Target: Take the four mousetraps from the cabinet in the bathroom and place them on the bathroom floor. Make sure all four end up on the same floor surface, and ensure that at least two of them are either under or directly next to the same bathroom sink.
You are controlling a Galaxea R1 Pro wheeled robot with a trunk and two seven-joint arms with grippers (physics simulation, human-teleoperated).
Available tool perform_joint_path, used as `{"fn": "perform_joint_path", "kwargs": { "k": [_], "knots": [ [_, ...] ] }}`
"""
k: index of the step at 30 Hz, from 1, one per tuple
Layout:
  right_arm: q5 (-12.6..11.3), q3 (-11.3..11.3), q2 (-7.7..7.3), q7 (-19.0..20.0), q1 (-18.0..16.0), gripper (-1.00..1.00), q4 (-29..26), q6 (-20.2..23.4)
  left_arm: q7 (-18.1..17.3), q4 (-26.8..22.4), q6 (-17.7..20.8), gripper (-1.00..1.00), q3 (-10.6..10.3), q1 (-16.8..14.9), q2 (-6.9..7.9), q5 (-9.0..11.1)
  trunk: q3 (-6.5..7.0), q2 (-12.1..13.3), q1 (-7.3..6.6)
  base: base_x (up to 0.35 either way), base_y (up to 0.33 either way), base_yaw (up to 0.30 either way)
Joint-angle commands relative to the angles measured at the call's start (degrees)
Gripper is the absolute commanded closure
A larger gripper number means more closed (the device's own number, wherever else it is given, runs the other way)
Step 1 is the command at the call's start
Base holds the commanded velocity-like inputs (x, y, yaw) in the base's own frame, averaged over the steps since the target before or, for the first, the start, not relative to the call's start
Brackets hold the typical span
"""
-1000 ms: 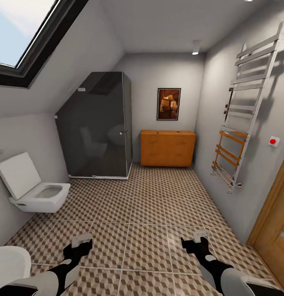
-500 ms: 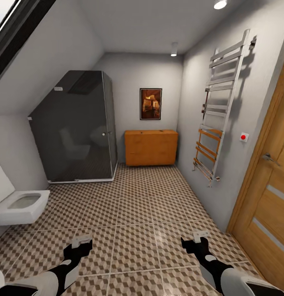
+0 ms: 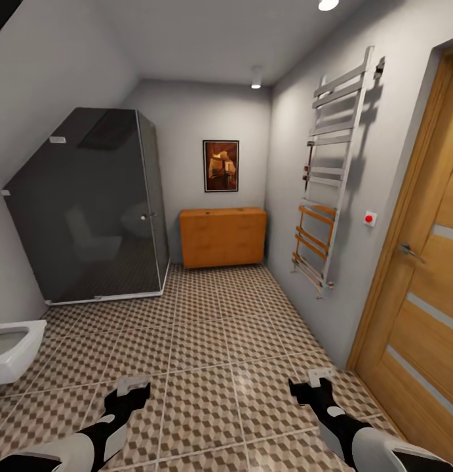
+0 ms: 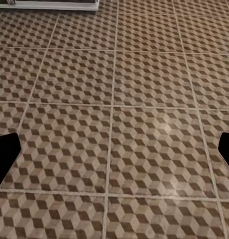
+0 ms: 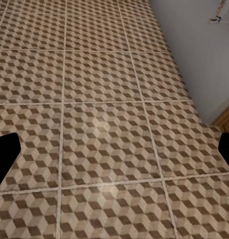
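Note:
The orange-brown cabinet point(image 3: 223, 237) stands shut against the far wall, several tiles ahead of me. The cube-patterned bathroom floor point(image 3: 213, 341) stretches between it and my arms. My left gripper point(image 3: 131, 388) and right gripper point(image 3: 316, 381) hover low over the tiles near me, both open and holding nothing. In the left wrist view the left gripper point(image 4: 114, 159) has only bare floor point(image 4: 114, 99) between its spread fingers. It is the same for the right gripper point(image 5: 114, 154) in the right wrist view. The mousetraps show as small dark things on top of the cabinet, and the sink is out of view.
A dark glass shower cabin point(image 3: 88, 210) fills the far left corner. The white toilet point(image 3: 10, 347) juts in at the left edge. A towel-rail ladder point(image 3: 324, 190) hangs on the right wall, with a tall wooden door point(image 3: 416, 295) nearer me.
The camera has turned right: the toilet slid almost out at the left, the sink left the picture, and the wooden door came further in at the right. Both arms hold the same pose.

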Motion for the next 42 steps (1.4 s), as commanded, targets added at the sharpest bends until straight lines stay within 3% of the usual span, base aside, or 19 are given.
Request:
{"fn": "perform_joint_path", "kwargs": {
  "k": [1, 31, 42],
  "knots": [
    [0.6, -0.4, -0.01, -0.2, 0.0, -1.0, 0.1, -0.2, 0.1, 0.2, -0.3, -1.0, -0.5, -0.1, -0.02, 0.3, -0.02, 0.0, 0.06, 0.323, 0.0, -0.023],
    [0.6, -0.4, 0.04, 0.0, 0.0, -1.0, 0.1, -0.2, -0.1, 0.2, -0.4, -1.0, -0.5, -0.1, 0.1, 0.3, -0.02, 0.0, 0.06, 0.33, 0.0, 0.0],
    [0.6, -0.4, 0.05, 0.1, 0.0, -1.0, 0.1, -0.2, 0.1, 0.2, -0.4, -1.0, -0.5, -0.1, 0.16, 0.3, -0.02, 0.0, 0.06, 0.331, -0.077, 0.199]
  ]
}}
